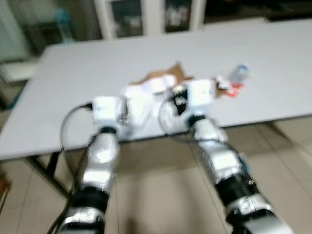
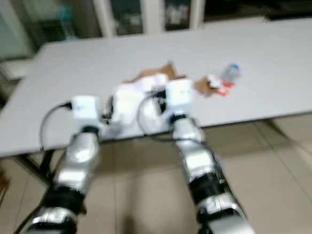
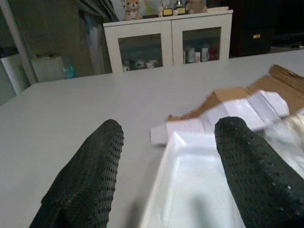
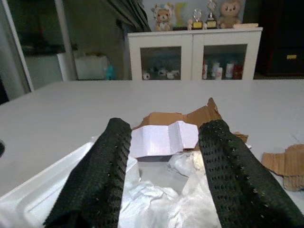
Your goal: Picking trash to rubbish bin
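Reaching over the table (image 1: pixel 280 60) edge with both claws wide open, left gripper (image 3: pixel 166 156) and right gripper (image 4: pixel 164 161), ready to grab the white tray (image 3: pixel 190 190) and crumpled plastic (image 4: pixel 161 199).

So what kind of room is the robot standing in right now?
Probably a living or dining room in a home: a large grey table strewn with trash, a white glass-door cabinet holding small items, and teddy bears with small trophies on top of it.
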`<state>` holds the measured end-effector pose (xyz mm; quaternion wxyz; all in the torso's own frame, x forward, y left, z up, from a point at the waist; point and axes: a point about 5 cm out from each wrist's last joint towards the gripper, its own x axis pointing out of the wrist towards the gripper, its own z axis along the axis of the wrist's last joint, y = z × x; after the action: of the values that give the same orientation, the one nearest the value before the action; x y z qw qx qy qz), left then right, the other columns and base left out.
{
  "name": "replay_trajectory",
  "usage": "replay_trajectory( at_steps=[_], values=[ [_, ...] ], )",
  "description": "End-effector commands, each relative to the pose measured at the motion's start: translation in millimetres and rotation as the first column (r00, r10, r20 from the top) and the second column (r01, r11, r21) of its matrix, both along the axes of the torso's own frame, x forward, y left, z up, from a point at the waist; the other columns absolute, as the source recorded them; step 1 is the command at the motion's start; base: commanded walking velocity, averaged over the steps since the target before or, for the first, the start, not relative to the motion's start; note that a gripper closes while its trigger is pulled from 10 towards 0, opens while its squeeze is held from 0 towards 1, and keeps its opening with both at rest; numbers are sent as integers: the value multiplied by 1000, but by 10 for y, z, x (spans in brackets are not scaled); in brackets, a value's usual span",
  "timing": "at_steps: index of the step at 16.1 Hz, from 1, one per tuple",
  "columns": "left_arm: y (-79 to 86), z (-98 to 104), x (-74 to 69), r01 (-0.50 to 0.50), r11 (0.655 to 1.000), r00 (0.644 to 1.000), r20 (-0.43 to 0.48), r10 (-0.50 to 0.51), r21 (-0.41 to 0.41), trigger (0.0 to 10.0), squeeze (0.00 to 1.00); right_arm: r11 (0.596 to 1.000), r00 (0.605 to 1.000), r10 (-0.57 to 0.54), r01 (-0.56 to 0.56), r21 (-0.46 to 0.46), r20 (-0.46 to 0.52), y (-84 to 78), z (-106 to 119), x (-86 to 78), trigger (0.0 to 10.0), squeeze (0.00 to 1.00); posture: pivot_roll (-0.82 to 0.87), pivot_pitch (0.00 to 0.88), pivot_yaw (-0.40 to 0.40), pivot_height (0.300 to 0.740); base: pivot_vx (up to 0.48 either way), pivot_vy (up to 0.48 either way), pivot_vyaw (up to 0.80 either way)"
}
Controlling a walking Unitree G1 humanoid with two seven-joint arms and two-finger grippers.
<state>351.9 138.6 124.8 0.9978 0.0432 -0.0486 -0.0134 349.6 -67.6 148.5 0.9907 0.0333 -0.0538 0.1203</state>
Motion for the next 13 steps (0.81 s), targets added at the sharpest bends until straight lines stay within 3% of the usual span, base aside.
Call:
replay_trajectory(
  at_steps=[1, 7, 13],
  values=[
    [-118, 50, 16, 36, 999, 999, 15, -36, 2, 10000, 0, 999, 1000, -29, 29, -18, 12, -102, 29, 28, 10000, 0, 26, 7, 33, 740, 480, 0, 0],
    [-204, 55, -4, 118, 993, 993, 15, -118, -24, 10000, 0, 999, 1000, -31, 31, -25, 2, -98, 11, 30, 10000, 0, 29, 5, 36, 740, 439, 0, 0],
    [-226, 77, -24, 256, 966, 967, -15, -256, 40, 10000, 0, 1000, 1000, 22, -22, -2, 10, -140, 109, 46, 10000, 0, 28, 0, 47, 740, 0, 0, 0]
  ],
)
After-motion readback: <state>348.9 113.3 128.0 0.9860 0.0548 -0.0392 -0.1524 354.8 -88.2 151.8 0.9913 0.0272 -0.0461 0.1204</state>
